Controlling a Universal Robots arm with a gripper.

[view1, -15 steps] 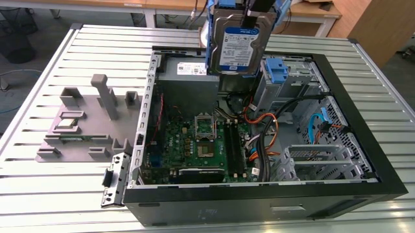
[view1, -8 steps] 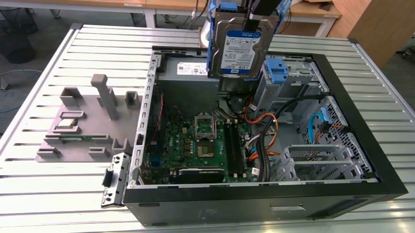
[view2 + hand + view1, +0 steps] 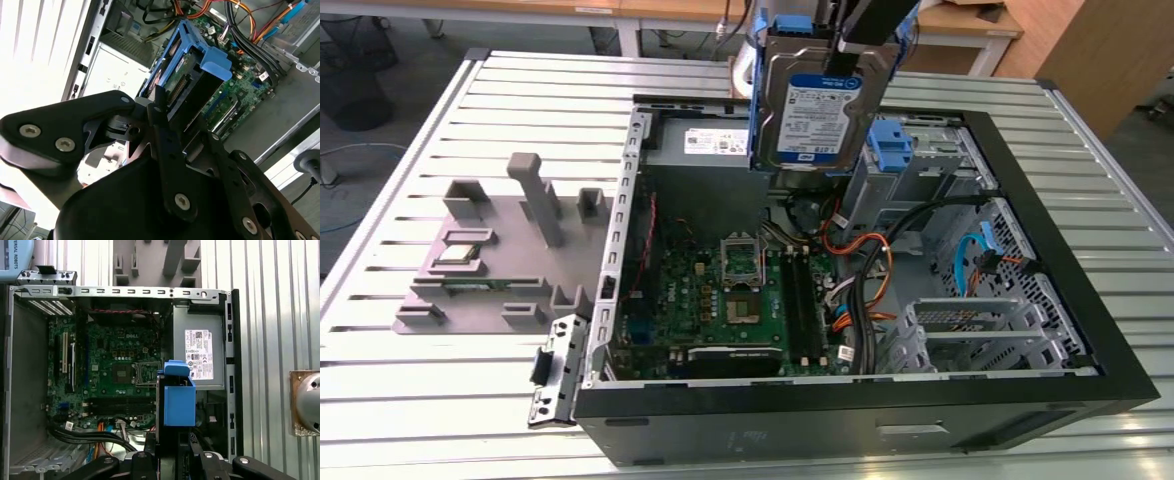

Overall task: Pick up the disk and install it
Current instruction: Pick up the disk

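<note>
The disk (image 3: 817,110) is a silver hard drive with a white-and-blue label in a blue plastic bracket. It hangs upright in the air over the back part of the open computer case (image 3: 1067,330), above the motherboard (image 3: 734,300). My gripper (image 3: 854,45) is shut on its top end. In the second wrist view the black fingers (image 3: 161,125) clamp the disk (image 3: 185,75) by its connector end. The first wrist view looks straight down the disk's blue bracket (image 3: 179,400), with the gripper (image 3: 172,452) behind it.
A grey power supply with a white sticker (image 3: 700,140) sits in the case's back corner. A tall blue latch piece (image 3: 890,145) stands by the metal drive cage (image 3: 947,150). Orange and black cables (image 3: 874,250) cross the case. A grey fixture (image 3: 494,260) lies on the slatted table.
</note>
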